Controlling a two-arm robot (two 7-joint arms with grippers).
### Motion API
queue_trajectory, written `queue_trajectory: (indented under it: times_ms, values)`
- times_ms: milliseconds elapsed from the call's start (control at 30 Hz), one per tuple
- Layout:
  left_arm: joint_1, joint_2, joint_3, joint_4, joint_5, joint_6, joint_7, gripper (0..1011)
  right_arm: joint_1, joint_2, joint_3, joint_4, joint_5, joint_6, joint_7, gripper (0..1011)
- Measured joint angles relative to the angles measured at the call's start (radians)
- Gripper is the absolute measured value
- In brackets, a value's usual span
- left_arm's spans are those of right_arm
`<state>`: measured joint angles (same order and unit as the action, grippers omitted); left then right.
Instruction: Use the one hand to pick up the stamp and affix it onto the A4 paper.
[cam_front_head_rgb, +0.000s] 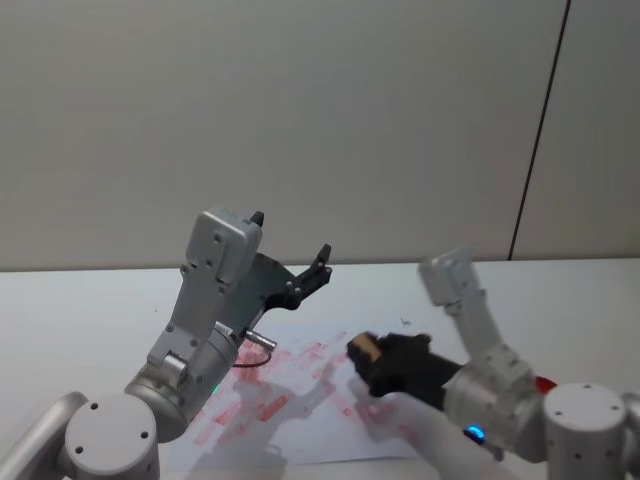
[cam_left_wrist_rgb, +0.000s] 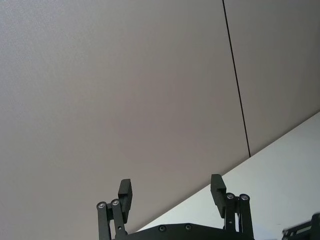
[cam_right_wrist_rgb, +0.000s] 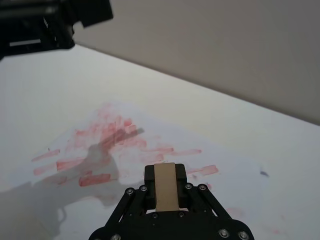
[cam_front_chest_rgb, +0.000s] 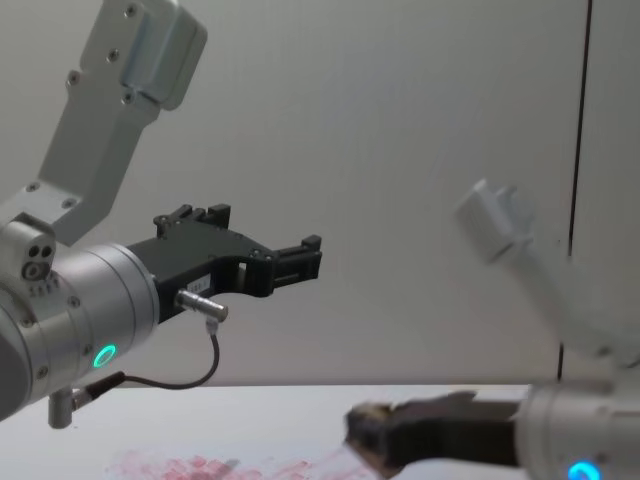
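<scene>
Now stamp (cam_right_wrist_rgb: 166, 192) clenched in R gripper (cam_right_wrist_rgb: 166, 172), seemingly just above A4 paper (cam_right_wrist_rgb: 125, 117), near red marks (cam_right_wrist_rgb: 95, 179). Advice: lower straight, keep face flat, press firmly, no sliding. L gripper (cam_left_wrist_rgb: 170, 192) raised, fingers apart, idle.

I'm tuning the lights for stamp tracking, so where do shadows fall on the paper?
Right wrist view: a dark grey arm-shaped shadow lies over the red marks on the paper, apart from the stamp held by the right gripper. Head view: fainter grey patches on the paper. Left wrist view: evenly lit wall, no glare.
</scene>
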<state>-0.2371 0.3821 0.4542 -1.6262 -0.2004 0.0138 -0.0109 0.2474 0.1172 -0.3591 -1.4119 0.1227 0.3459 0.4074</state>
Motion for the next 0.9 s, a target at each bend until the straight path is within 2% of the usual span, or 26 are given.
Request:
queue_trajectory:
  times_ms: [333,600,900]
  values:
    - [0.0,0.0,0.0,0.0,0.0,0.0,0.0,1001,0.068,-0.054,-0.046,0.156,-0.08,0.019,0.066,218]
    - [0.0,0.0,0.0,0.0,0.0,0.0,0.0,1002,0.097,-0.072,-0.061,0.213,-0.113,0.016,0.087,218]
    - [0.0,0.0,0.0,0.0,0.0,0.0,0.0,1001,0.104,-0.075,-0.064,0.229,-0.122,-0.003,0.091,217]
